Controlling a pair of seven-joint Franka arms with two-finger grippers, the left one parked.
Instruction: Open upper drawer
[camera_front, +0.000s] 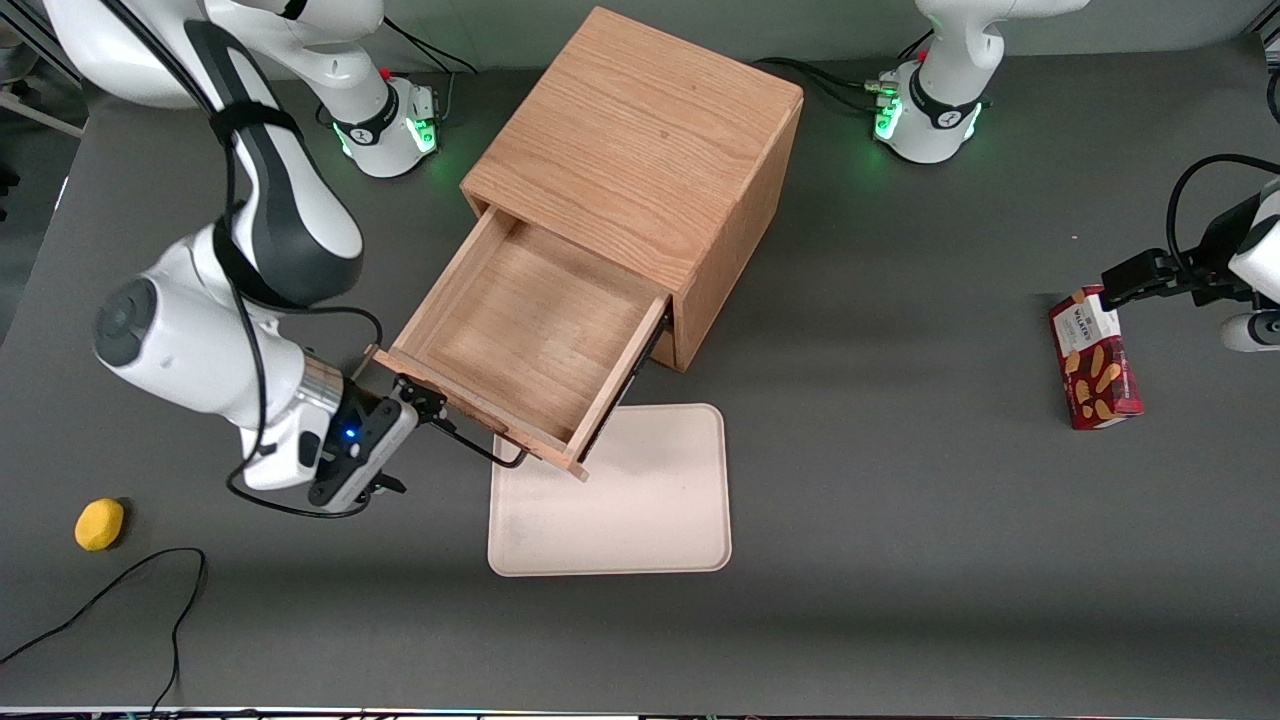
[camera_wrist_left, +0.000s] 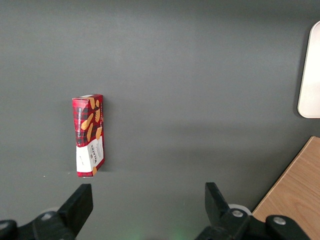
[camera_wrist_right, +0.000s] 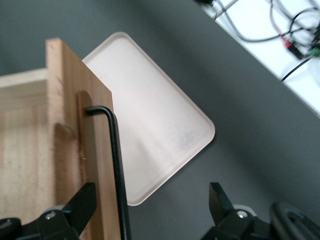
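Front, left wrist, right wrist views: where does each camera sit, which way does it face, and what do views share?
Front view: high, facing the robots, looking down on the cabinet, open upper drawer, tray; both arms show.
Left wrist view: on the parked arm, looking down at the biscuit box; its fingers show.
Right wrist view: on the working arm, facing the handle; the open gripper straddles it.
Shared: tray, in all three.

The right arm bends over the desk toward its own end, forearm sloping down to the wrist, and its gripper hangs well above the desk surface with its jaws spread wide apart, the black fingers gripping nothing.
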